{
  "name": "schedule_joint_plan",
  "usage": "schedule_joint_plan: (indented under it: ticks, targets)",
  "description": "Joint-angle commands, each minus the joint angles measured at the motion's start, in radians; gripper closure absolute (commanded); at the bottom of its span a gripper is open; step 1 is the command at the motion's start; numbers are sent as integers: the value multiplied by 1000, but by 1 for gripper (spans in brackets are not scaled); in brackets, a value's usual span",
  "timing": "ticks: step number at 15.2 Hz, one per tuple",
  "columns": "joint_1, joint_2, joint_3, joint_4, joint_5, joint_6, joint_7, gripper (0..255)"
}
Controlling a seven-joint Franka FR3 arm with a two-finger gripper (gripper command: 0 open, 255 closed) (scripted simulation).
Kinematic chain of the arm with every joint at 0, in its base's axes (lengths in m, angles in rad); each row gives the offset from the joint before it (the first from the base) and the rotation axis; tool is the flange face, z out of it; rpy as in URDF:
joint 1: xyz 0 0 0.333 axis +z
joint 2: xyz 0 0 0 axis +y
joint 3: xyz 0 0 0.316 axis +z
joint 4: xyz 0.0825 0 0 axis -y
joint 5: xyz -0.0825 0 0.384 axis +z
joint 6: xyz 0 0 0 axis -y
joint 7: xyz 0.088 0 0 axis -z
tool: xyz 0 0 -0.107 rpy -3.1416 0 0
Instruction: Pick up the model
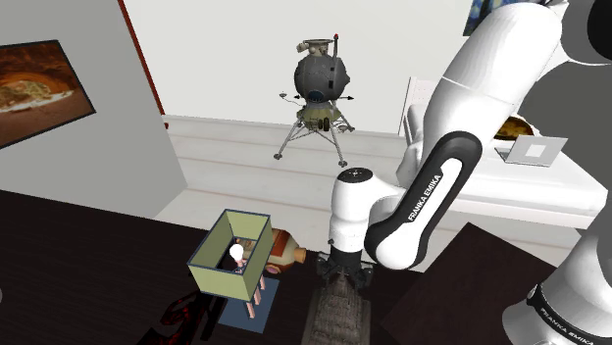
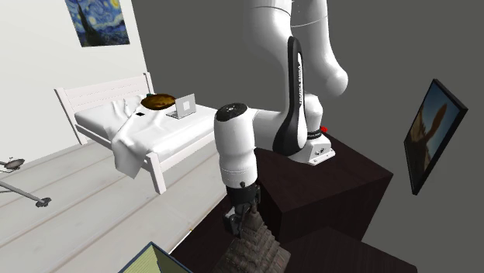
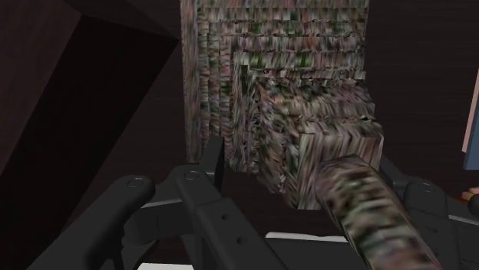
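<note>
At the shoulder view's far left, a framed picture (image 1: 34,88) on the grey wall, cut off by the frame edge. Lower down, on the dark table (image 1: 88,245), a red-and-black thing (image 1: 181,319), cropped at the bottom and too dim to name. Just beside it, an open-topped olive box (image 1: 233,257) on thin legs over a blue mat (image 1: 253,312). Inside, 1 small white rounded thing (image 1: 235,254), with the lower part lost in shadow. Behind the box's far corner, a brown rounded thing (image 1: 287,247), half hidden by the box wall. Further back on the pale floor, well apart from the table, a grey lander (image 1: 319,88) on splayed legs.

Right of the box, the black claw (image 1: 343,274), pointing down, right at the top of the model (image 1: 338,314). A stepped, mottled tower, standing on the table, base cut off at the bottom edge. From the wrist: claw astride the model's upper block, 1 side masked by a mottled rod (image 3: 368,215) close to the lens. Cannot tell whether clamped on the block or merely straddling it.

At the far right, a white bed (image 1: 530,196) carrying a laptop (image 1: 535,149) and a brown lump (image 1: 516,127), the lump partly behind the white arm (image 1: 461,118).
</note>
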Motion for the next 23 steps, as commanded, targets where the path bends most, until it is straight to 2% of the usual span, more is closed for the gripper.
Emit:
schedule_joint_plan:
  ticks: [1, 7, 16, 23]
  targets:
    - [1, 2, 0, 2, 0, 2, 0, 255]
    - [0, 1, 0, 1, 0, 2, 0, 255]
    - [-88, -150, 119, -17, 145, -121, -91, 255]
    - [-115, -257, 162, -15, 251, -216, -158, 255]
